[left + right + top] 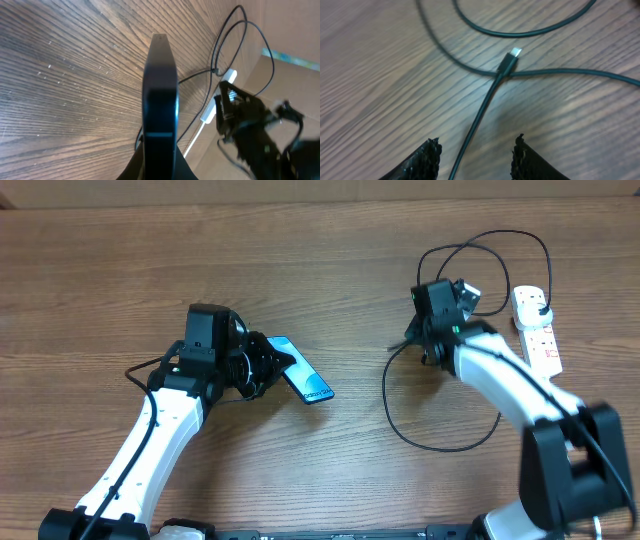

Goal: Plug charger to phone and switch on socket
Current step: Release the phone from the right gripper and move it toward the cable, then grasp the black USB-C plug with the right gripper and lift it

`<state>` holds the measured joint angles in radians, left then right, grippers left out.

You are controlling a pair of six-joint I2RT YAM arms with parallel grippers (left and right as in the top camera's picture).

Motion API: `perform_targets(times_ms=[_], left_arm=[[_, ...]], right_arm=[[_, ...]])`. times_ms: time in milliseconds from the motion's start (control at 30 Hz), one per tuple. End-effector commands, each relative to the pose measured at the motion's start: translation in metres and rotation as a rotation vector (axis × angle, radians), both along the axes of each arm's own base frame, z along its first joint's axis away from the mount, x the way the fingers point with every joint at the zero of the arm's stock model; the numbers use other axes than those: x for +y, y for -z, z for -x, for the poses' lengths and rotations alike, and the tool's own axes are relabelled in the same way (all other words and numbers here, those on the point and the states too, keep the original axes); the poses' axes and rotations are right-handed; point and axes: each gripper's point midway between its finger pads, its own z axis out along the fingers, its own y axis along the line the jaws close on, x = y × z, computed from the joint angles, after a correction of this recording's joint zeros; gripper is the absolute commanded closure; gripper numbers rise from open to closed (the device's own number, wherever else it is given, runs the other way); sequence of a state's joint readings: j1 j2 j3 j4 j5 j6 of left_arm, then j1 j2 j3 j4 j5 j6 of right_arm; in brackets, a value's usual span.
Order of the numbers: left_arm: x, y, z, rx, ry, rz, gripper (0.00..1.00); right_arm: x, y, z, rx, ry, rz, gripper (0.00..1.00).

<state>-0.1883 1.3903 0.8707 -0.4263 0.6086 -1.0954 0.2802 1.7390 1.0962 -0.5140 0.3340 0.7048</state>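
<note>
1. We see the charger (485,107) lying slack on the wooden table (300,260). Its connector tip (514,53) rests across another run of the same black cable.
2. The right gripper (476,142) sits low over that stretch with its pincer spread. The cable runs up between the two fingers (427,160), apart from both, and the tip lies just ahead of them.
3. In the overhead view the rest of the charger loops wide around the right arm and up toward the socket (538,330).
4. The socket lies flat near the table's right edge, and a dark plug (538,298) sits on its far end.
5. The phone (303,372) is on the left half of the table, well apart from the connector tip, with its blue screen tilted.
6. The left gripper (272,365) is pinching the phone by one long side. In the left wrist view we see only its dark edge rising from between the fingers. We cannot tell whether it touches the table.
</note>
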Motion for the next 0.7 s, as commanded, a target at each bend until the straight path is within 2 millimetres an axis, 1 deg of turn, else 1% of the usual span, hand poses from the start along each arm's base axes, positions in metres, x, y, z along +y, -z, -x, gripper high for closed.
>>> perform_targets(times_ms=[0, 67, 100, 133, 167, 300, 433, 500, 533, 600, 667], left_arm=[[-0.003, -0.008, -0.002, -0.033, 0.022, 0.009, 0.95], [-0.003, -0.008, -0.003, -0.034, 0.021, 0.008, 0.95], [-0.003, -0.008, -0.003, -0.034, 0.021, 0.008, 0.94], [-0.003, -0.008, -0.003, -0.034, 0.021, 0.007, 0.94], [-0.003, -0.008, -0.003, -0.034, 0.02, 0.005, 0.94], [-0.002, -0.008, -0.003, -0.034, 0.019, 0.005, 0.95], [-0.003, -0.008, -0.003, -0.033, 0.02, 0.006, 0.94], [-0.003, -0.008, -0.003, -0.033, 0.021, 0.007, 0.94], [-0.003, -0.008, -0.003, -0.033, 0.021, 0.006, 0.94], [-0.002, -0.008, -0.003, -0.034, 0.019, 0.005, 0.94], [-0.002, -0.008, -0.003, -0.034, 0.019, 0.005, 0.95]], right_arm=[[-0.016, 0.016, -0.015, 0.045, 0.123, 0.005, 0.53], [-0.016, 0.031, -0.013, 0.072, 0.178, -0.038, 0.56], [-0.016, 0.033, -0.013, 0.075, 0.185, -0.046, 0.57], [-0.01, 0.041, -0.013, 0.083, 0.199, -0.085, 0.61], [-0.008, 0.044, -0.015, 0.082, 0.199, -0.094, 0.62], [-0.001, 0.05, -0.018, 0.074, 0.203, -0.114, 0.63], [-0.003, 0.062, -0.024, 0.07, 0.211, -0.105, 0.64], [-0.005, 0.072, -0.022, 0.088, 0.219, -0.101, 0.7], [-0.005, 0.077, -0.02, 0.101, 0.219, -0.097, 0.77], [-0.003, 0.083, -0.015, 0.13, 0.213, -0.097, 0.85], [0.003, 0.085, -0.009, 0.155, 0.197, -0.104, 0.89]])
